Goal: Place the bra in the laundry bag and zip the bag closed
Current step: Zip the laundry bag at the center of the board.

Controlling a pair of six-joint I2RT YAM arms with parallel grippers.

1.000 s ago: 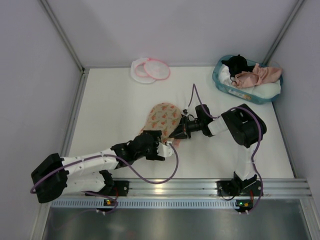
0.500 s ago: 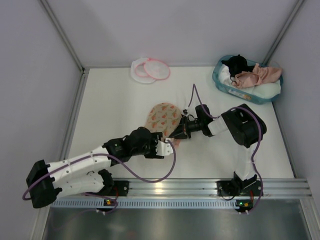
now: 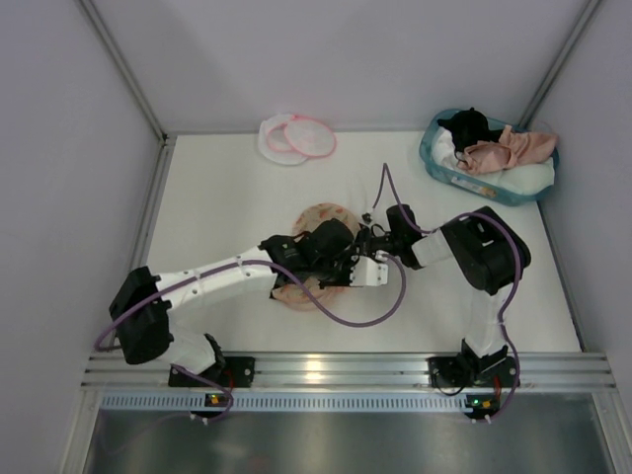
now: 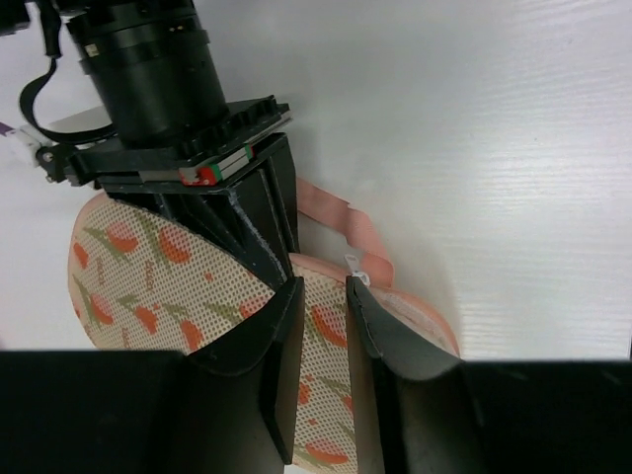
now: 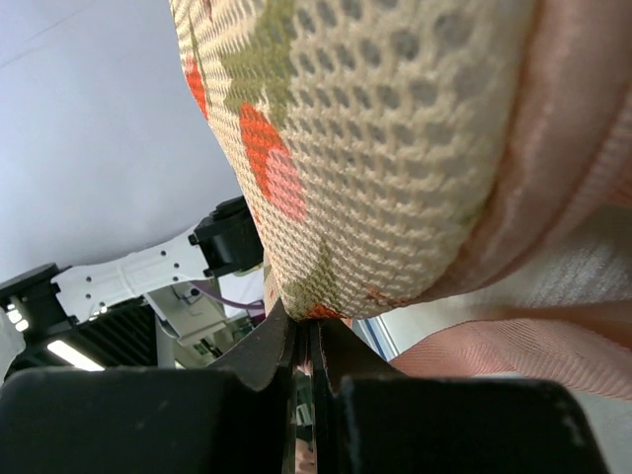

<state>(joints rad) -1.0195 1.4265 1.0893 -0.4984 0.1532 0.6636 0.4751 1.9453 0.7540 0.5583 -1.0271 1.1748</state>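
- Top view: a pink cloth lies draped across the teal basket (image 3: 427,150). The pink-rimmed mesh (image 3: 296,136) lies well left of the basket. Nearer than the basket and to its left, the left gripper (image 3: 354,261) and right gripper (image 3: 363,243) meet on the orange-printed laundry bag (image 3: 318,213).
- Left wrist view: the left gripper's fingers (image 4: 281,375) stand a narrow gap apart astride the bag's pink-trimmed rim; whether they pinch it cannot be told.
- Right wrist view: the right gripper's (image 5: 306,341) jaws are clamped together on the bag's edge.
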